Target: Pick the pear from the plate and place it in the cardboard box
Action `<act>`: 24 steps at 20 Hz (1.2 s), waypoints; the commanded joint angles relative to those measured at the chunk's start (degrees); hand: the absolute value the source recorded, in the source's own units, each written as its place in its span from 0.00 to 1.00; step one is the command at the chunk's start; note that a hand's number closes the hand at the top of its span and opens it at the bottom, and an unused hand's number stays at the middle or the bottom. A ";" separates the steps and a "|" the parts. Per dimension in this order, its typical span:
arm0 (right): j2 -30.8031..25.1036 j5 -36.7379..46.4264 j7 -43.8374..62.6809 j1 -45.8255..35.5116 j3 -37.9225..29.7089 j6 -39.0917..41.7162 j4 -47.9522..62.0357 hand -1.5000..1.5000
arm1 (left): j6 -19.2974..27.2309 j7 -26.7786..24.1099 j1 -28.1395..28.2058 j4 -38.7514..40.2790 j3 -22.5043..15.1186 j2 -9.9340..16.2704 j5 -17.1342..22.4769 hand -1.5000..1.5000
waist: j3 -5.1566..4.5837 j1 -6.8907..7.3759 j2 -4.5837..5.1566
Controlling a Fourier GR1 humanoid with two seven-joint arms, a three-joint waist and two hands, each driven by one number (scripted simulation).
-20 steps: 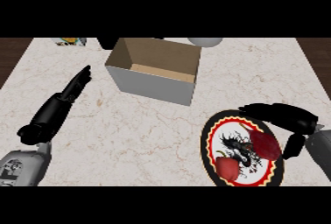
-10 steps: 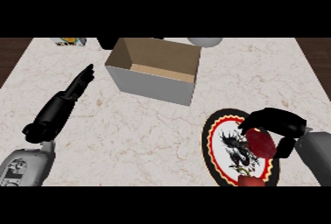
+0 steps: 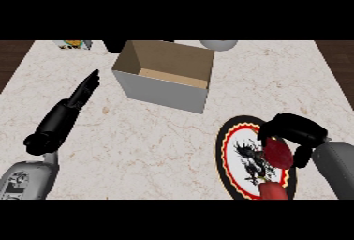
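A pale marble table [image 3: 159, 140] fills the view, with dark wood showing past its far corners. No writing can be read anywhere; a small item with a yellow and green print [image 3: 72, 44] lies at the far left edge, but its marks are too small to make out. Beside it stands a dark object [image 3: 114, 46], and a grey rounded object [image 3: 219, 45] sits at the far edge behind the box.

There is one cardboard box [image 3: 166, 75], open at the top, grey on its outer walls and brown inside, standing in the far middle of the table. There is one round plate [image 3: 242, 159] at the near right, with a black and red rim, a yellow line, and a dark splashed pattern on white. On the plate are two red pieces: the pear [image 3: 278, 153] toward its right side, and another red thing [image 3: 274, 191] at its near edge.

The right hand [image 3: 294, 133] is curled over the plate, fingers and thumb bent round the pear. The left hand [image 3: 84, 90] lies at the left of the table with fingers straight and together, pointing away, touching nothing, well apart from the box.
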 commanded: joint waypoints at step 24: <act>29.18 -11.13 84.99 -31.31 28.25 -19.20 -27.41 1.00 | -0.10 0.54 -5.21 4.52 -3.18 -3.35 -2.33 0.50 | 0.10 4.33 0.29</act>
